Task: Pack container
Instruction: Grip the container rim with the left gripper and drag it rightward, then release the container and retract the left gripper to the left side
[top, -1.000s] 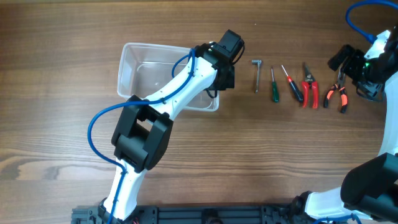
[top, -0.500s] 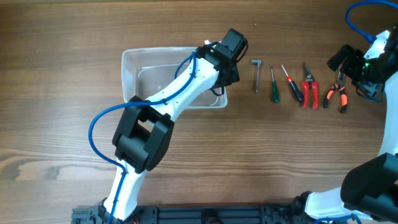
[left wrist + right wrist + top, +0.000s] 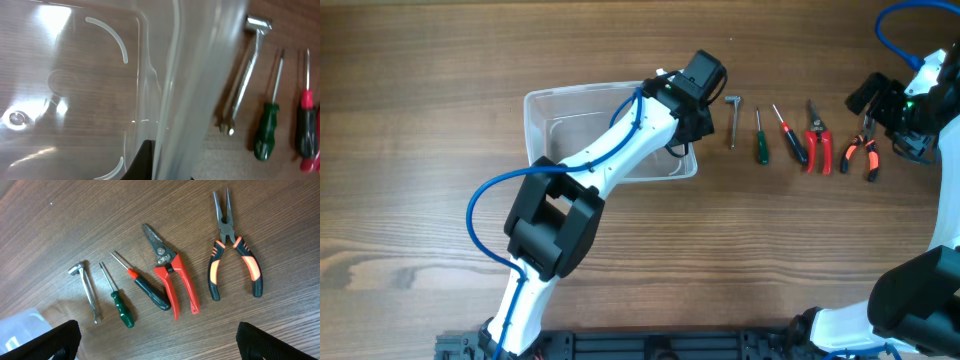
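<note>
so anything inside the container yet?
Nothing visible inside the container: its floor looks bare in the left wrist view. Overhead, the left arm covers a strip of it.

This looks like a robotics lab. Two white robot arms [image 3: 610, 150] trailing blue cables [image 3: 480, 195] rise from a black rail [image 3: 670, 345] along the near edge of a wood-grain bench [image 3: 800, 260]. Pliers [image 3: 861, 152], cutters [image 3: 817, 140] and screwdrivers [image 3: 759, 138] are lined up toward its far right corner.

Container [image 3: 565, 125]: clear colourless plastic, smooth, glossy with glare. Table [image 3: 800, 260]: brown wood grain, satin-matt. Wrench [image 3: 90, 296], at 9 o'clock in the tool row: bright polished metal. Green screwdriver [image 3: 122, 311]: shiny plastic handle, steel shaft. Pliers [image 3: 228, 230], at 3 o'clock: dull dark metal jaws, orange-black rubbery-looking grips.
</note>
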Tool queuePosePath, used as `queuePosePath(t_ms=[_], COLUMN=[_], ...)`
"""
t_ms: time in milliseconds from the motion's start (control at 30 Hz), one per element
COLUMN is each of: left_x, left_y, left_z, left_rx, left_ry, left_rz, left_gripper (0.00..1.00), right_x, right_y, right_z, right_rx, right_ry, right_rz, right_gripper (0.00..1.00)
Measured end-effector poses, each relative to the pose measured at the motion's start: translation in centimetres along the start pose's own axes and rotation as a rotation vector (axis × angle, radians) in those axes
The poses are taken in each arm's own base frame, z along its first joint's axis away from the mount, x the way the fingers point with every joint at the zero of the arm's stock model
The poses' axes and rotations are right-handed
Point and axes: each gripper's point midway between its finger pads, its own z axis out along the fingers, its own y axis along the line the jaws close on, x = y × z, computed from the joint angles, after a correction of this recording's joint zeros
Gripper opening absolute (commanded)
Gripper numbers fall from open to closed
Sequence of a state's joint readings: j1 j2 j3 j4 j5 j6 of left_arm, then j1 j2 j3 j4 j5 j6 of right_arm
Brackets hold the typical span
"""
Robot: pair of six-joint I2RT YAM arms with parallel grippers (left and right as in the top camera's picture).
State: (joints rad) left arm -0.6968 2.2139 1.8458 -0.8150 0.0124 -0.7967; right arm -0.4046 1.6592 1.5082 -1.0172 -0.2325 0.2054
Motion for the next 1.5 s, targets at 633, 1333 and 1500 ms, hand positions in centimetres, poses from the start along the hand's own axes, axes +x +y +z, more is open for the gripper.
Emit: queuePosePath(t_ms=[633, 1333, 1500], left_x=[1.2, 1.3, -0.9], left_y=[-3.2, -5.8, -5.9], left_z=[-0.1, -0.8, -4.1], left_rx=[0.092, 0.228, 0.269], left_ry=[-0.006, 0.018, -0.038], left_rz=[0.145, 0.178, 0.155], left_gripper=[0.04, 0.48, 0.41], right_x=[0.6, 0.8, 0.8], right_y=[-0.1, -0.1, -0.1], right_z=[0.0, 0.0, 0.0], right_rx=[0.005, 0.004, 0.003], right_ry=[0.025, 0.032, 0.031], right_rz=[0.006, 0.008, 0.007], right_gripper=[1.00, 1.00, 1.00])
